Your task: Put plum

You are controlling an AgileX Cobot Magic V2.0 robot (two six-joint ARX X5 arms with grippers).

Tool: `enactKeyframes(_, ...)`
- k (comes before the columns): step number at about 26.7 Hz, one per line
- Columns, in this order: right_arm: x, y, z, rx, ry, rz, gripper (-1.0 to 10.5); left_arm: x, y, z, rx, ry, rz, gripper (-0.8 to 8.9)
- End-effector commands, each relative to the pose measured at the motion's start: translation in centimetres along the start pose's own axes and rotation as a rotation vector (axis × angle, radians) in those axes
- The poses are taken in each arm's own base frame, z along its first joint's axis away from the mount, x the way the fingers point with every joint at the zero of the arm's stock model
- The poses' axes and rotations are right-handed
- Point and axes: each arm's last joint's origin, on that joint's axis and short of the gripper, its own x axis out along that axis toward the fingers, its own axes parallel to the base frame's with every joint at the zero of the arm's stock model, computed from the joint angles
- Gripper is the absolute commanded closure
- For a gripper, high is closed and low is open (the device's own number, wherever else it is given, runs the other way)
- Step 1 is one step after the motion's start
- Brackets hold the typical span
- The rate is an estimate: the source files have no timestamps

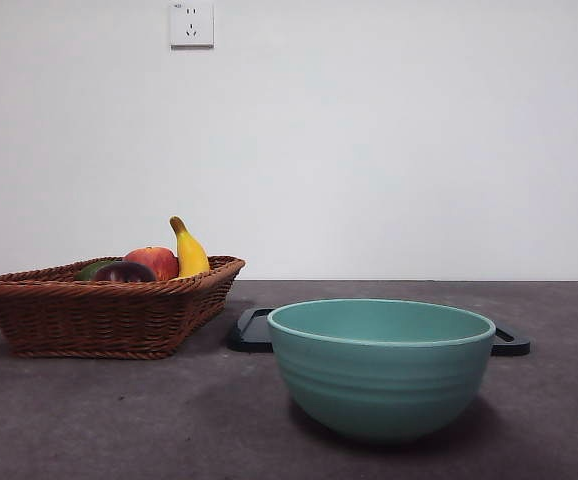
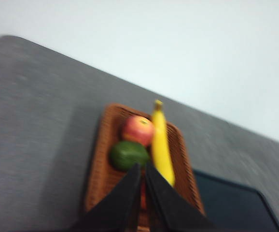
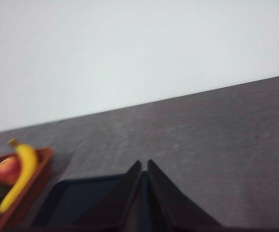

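Note:
The plum (image 1: 124,272), dark maroon and glossy, lies in the wicker basket (image 1: 99,310) at the left of the front view, in front of the red-yellow apple (image 1: 154,262). No arm shows in the front view. In the left wrist view my left gripper (image 2: 143,166) is shut with nothing in it, above the basket (image 2: 98,169); its jaws cover the spot where the plum lies. My right gripper (image 3: 144,163) is shut and empty above the black tray (image 3: 81,198).
The basket also holds a banana (image 1: 189,252) and a dark green fruit (image 1: 94,269). A teal bowl (image 1: 381,365) stands at the front centre. Behind it the black tray (image 1: 254,330) lies flat. A white wall closes the back.

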Motion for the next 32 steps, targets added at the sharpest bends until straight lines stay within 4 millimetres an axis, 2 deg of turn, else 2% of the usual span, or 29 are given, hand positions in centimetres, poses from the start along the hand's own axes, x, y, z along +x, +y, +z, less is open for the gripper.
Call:
enactKeyframes(1, 0.3, 0.8, 2.4, -0.053, 0.068, 0.050, 9.4, 0.6, -0.9, 2.0, 0.072, 0.090, -0.072, 7.99)
enactKeyframes(5, 1.1, 1.7, 4.9, -0.070, 0.199, 0.143, 9.4, 1.7, -1.8, 4.0, 0.103, 0.233, -0.162, 7.99)
enactKeyframes(11, 2.4, 3.0, 6.5, -0.085, 0.391, 0.292, 9.4, 2.9, -3.3, 5.8, 0.135, 0.437, -0.335, 7.99)
enactKeyframes(20, 3.6, 4.4, 5.2, -0.148, 0.640, 0.438, 9.4, 2.8, -4.9, 6.5, 0.236, 0.590, -0.432, 7.99)
enactKeyframes(27, 4.1, 5.0, 4.8, -0.173, 0.687, 0.495, 9.3, 2.7, -5.0, 6.3, 0.274, 0.604, -0.450, 7.83)
enactKeyframes(28, 4.1, 5.0, 4.8, -0.172, 0.687, 0.495, 9.0, 2.7, -5.0, 6.3, 0.274, 0.603, -0.450, 7.69)
enactKeyframes(29, 4.1, 5.0, 4.8, -0.171, 0.687, 0.494, 8.2, 2.7, -5.0, 6.3, 0.274, 0.603, -0.449, 7.23)
enactKeyframes(31, 4.1, 5.0, 4.8, -0.148, 0.693, 0.486, 5.8, 2.7, -5.0, 6.3, 0.274, 0.604, -0.445, 5.14)
enactKeyframes(32, 4.1, 5.0, 4.8, -0.147, 0.693, 0.485, 5.0, 2.7, -5.0, 6.3, 0.273, 0.604, -0.439, 4.16)
